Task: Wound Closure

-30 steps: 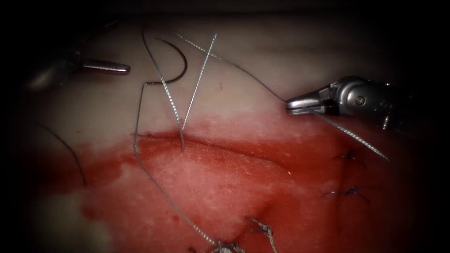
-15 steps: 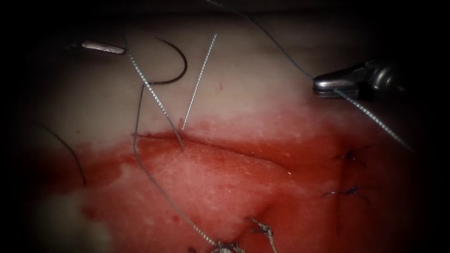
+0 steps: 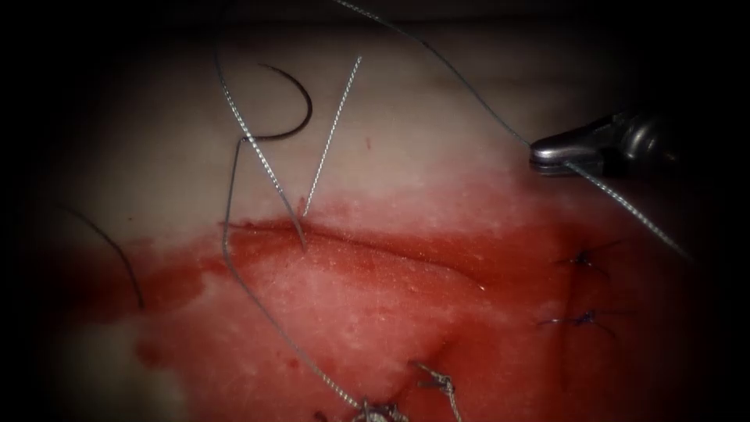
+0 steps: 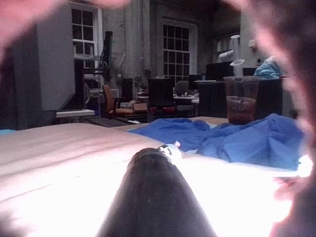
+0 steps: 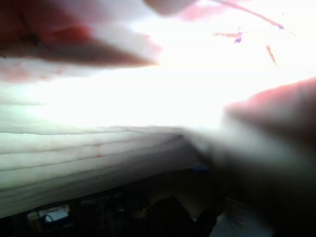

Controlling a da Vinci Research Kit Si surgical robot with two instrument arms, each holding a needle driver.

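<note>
**Right tool holds the thread; needle lies free on the far tissue**

The tissue point(image 3: 437, 101) spans the endoscope view, pale on its far side and covered with red fluid point(image 3: 367, 312) on its near side. The cut point(image 3: 367, 246) runs left to right across the middle, along the edge of the red area.

The right arm's tool point(image 3: 547, 155) comes in from the right, over the far side of the cut, with its jaws closed on the thread point(image 3: 461, 82). From the jaws one strand rises away to the far left, and another runs off to the near right. At the left part of the cut two strands of the same thread come up out of the tissue, and a long strand runs from the needle's blunt end, past the cut's left end, to the near edge.

The curved needle point(image 3: 301, 98) lies on the pale tissue, far from the cut and to the left, held by neither tool and not in the tissue. Its blunt end meets the thread.

Two dark stitches point(image 3: 584, 259) sit at the right, and a knotted stitch point(image 3: 437, 383) lies at the near edge.

The left wrist view shows the left arm's dark shaft point(image 4: 155, 197) over the pale tissue; whether its jaws are open or closed cannot be told.
</note>
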